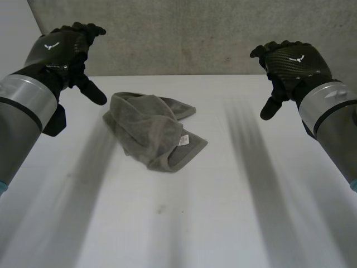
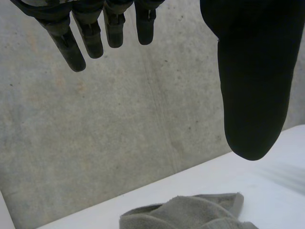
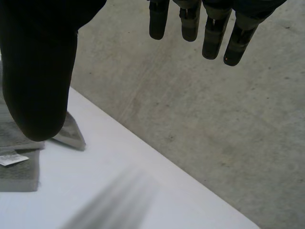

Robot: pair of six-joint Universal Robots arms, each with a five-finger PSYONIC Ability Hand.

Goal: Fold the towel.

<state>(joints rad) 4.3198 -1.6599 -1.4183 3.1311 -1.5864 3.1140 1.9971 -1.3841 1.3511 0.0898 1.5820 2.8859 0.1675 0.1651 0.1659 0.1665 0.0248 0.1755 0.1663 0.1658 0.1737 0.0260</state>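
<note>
A grey towel [image 1: 152, 129] lies crumpled in a heap on the white table [image 1: 223, 212], left of the middle, with a small white label [image 1: 183, 139] showing near its right edge. My left hand [image 1: 64, 53] hovers above the table's far left, fingers relaxed and open, holding nothing. My right hand [image 1: 290, 64] hovers at the far right, open too and apart from the towel. In the left wrist view the towel [image 2: 190, 212] lies below the straight fingers [image 2: 71, 45] and thumb. The right wrist view has the towel's edge [image 3: 19, 157] beside the thumb [image 3: 40, 81].
A grey concrete wall [image 1: 195, 33] runs behind the table's far edge. Bare table surface spreads to the right of the towel and towards the front.
</note>
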